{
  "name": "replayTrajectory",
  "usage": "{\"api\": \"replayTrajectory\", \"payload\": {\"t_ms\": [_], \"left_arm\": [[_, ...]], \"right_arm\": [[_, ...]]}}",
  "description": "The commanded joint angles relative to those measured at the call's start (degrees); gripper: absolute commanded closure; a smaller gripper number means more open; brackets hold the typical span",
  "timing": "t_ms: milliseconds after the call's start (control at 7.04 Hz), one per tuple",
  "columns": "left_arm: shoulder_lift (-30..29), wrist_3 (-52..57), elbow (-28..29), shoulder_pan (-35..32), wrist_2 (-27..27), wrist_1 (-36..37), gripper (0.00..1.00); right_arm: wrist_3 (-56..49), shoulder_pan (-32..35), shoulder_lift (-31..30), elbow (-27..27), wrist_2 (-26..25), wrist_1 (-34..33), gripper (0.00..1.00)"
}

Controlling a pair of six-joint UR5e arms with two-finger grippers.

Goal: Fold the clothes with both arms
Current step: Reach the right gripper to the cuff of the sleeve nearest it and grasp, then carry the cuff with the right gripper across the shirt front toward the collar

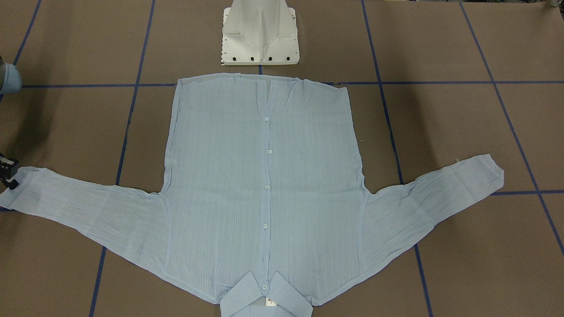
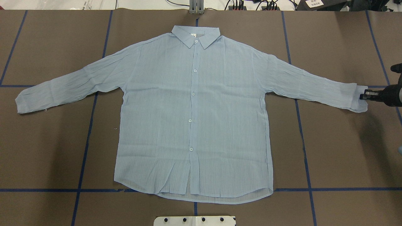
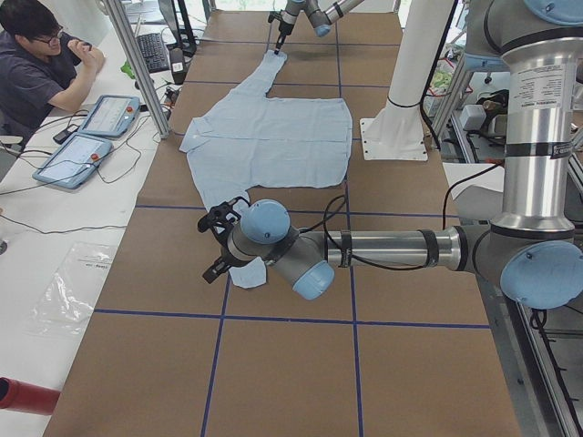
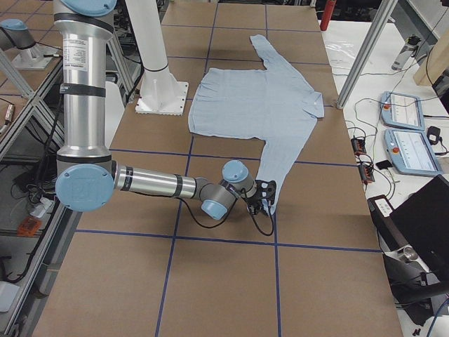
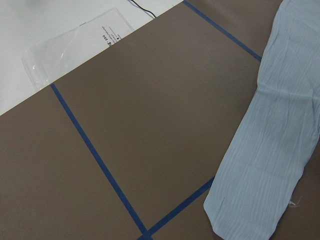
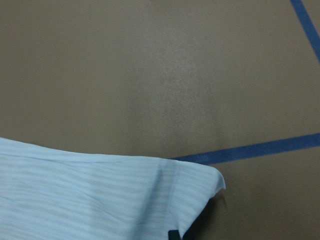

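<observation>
At the right cuff [image 2: 358,98], right gripper [image 2: 366,95] touches the cloth edge. The jaws are shut, pinching it. Left gripper [image 3: 219,244] hangs high, over the left cuff [image 2: 23,103]. It shows only in the side camera, with its jaws wide open.

Shirt [image 2: 194,119] lies flat mid-table [image 2: 339,150], buttoned, front up. Collar [image 2: 194,36] points away from the robot and the hem is nearest the pedestal base [image 1: 260,42]. Both sleeves are spread wide and lightly wrinkled.

Progress: no fold made yet, the shirt is only laid out. Left to do, as I judge it: sleeves in across the body, sides in, then hem up toward the collar. Step in hand looks like taking both cuffs.

Around: blue tape lines [image 2: 303,131] on the table, a person [image 3: 36,64] at a side bench with tablets [image 3: 91,137], and a clear plastic bag [image 5: 75,47] past the table edge.

In the way: nothing lies on the shirt. The base is just beside the hem and well apart from the sleeves. Thin cloth may slip or drag.
</observation>
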Motion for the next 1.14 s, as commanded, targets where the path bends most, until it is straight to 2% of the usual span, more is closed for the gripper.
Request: {"api": "replayTrajectory", "payload": {"t_ms": [0,284,426,568,994], "left_arm": [[0.02,0.09,0.42,0.0,0.0,-0.09,0.0],[0.02,0.09,0.42,0.0,0.0,-0.09,0.0],[0.02,0.09,0.42,0.0,0.0,-0.09,0.0],[0.02,0.09,0.51,0.0,0.0,-0.09,0.0],[0.02,0.09,0.68,0.0,0.0,-0.09,0.0]], "right_arm": [[-0.05,0.76,0.06,3.13,-0.04,-0.63,1.0],[0.04,1.47,0.67,6.73,-0.65,-0.81,1.0],[0.12,1.38,3.29,7.01,-0.83,-0.81,1.0],[0.12,0.42,6.8,7.1,-2.4,-0.73,1.0],[0.21,-10.36,21.72,6.14,-10.83,-0.46,1.0]]}}
